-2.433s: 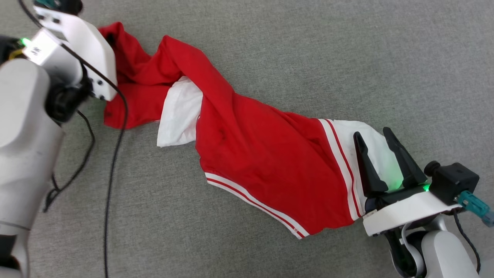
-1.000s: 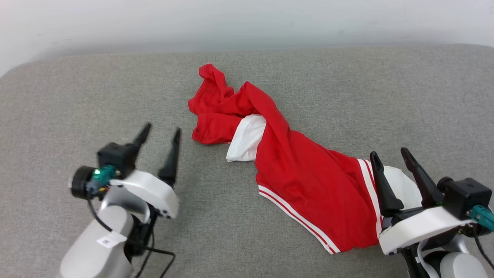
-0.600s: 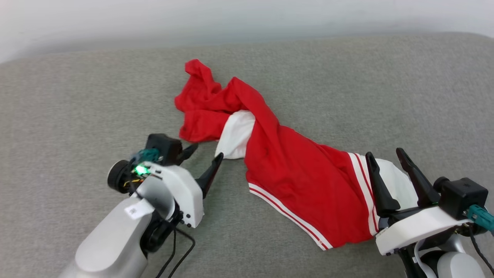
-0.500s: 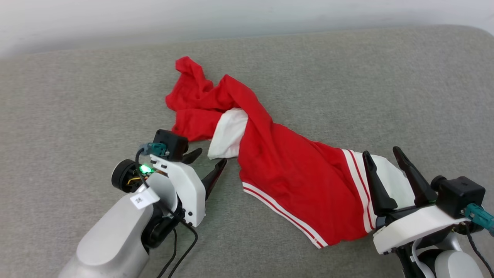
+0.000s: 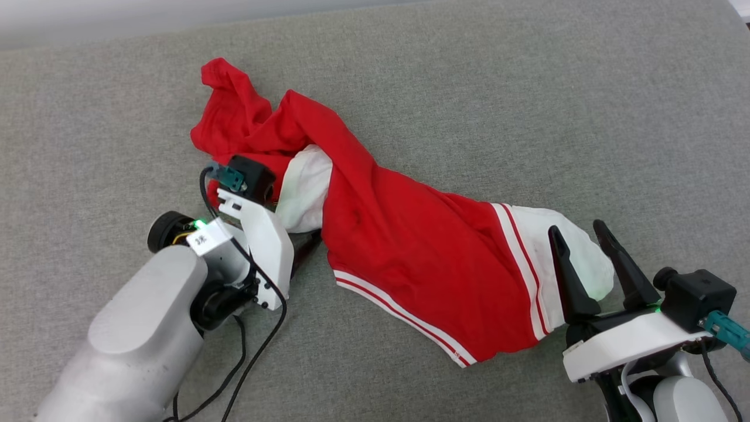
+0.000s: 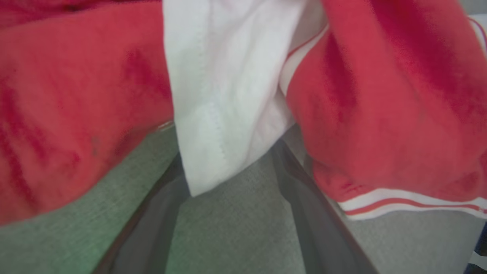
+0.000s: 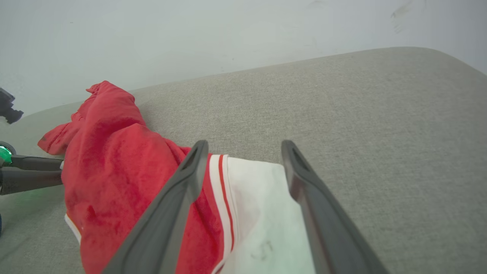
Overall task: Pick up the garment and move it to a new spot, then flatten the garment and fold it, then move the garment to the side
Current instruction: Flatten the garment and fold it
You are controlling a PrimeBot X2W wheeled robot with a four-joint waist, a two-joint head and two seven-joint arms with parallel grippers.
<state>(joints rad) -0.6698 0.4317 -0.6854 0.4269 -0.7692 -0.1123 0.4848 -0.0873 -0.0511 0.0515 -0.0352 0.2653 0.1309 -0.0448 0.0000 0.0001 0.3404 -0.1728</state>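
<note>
- Shirt (image 5: 404, 234): lies twisted in a long rumpled strip across the grey surface (image 5: 527, 88).
- Left hand (image 6: 228, 152): fingers spread wide, straddling the corner of one white sleeve (image 6: 213, 95), gripping nothing.
- Right hand (image 5: 577, 228): wide apart over the other sleeve (image 7: 262, 198), empty.
- Handling: light, limp cloth, likely to sag and bunch; pinch at sleeve hems or shoulders.

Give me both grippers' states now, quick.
Left gripper: open, straddling the garment's white sleeve.
Right gripper: open over the other sleeve, holding nothing.
</note>
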